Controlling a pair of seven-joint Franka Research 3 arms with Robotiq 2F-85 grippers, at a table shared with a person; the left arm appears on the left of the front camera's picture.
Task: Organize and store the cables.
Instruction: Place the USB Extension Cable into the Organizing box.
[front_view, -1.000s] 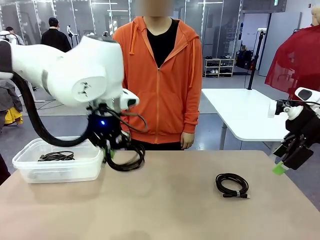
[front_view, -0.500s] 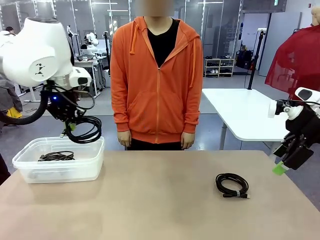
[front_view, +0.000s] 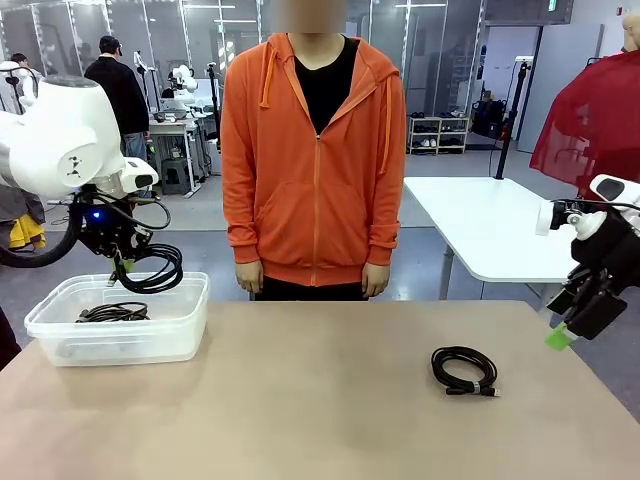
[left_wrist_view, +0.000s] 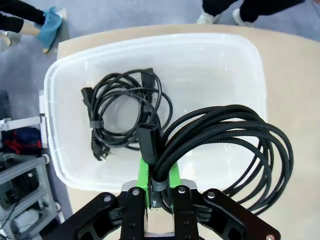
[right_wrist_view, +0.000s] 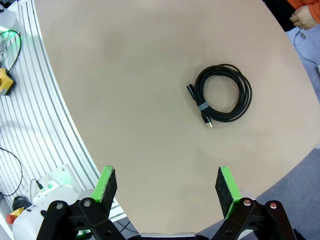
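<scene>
Left wrist view looks down the left gripper (left_wrist_view: 159, 176), whose green pads (left_wrist_view: 144, 175) are clamped on the banded neck of a braided black cable coil (left_wrist_view: 235, 145). Its loops hang off to the right above the clear plastic bin (left_wrist_view: 150, 42), and from this angle some seem to overhang the bin's right rim. A power cord coil (left_wrist_view: 125, 112) already lies in the bin's left half. For a clean drop, I judge the gripper should shift left toward the bin's middle and lower until every loop sits inside the walls before the pads part, so nothing catches the rim or spills out. Far off on the right, the right gripper (right_wrist_view: 165, 187) hangs with jaws wide and empty above the table (right_wrist_view: 125, 75), near a small cable coil (right_wrist_view: 222, 93) lying well apart from the bin
</scene>
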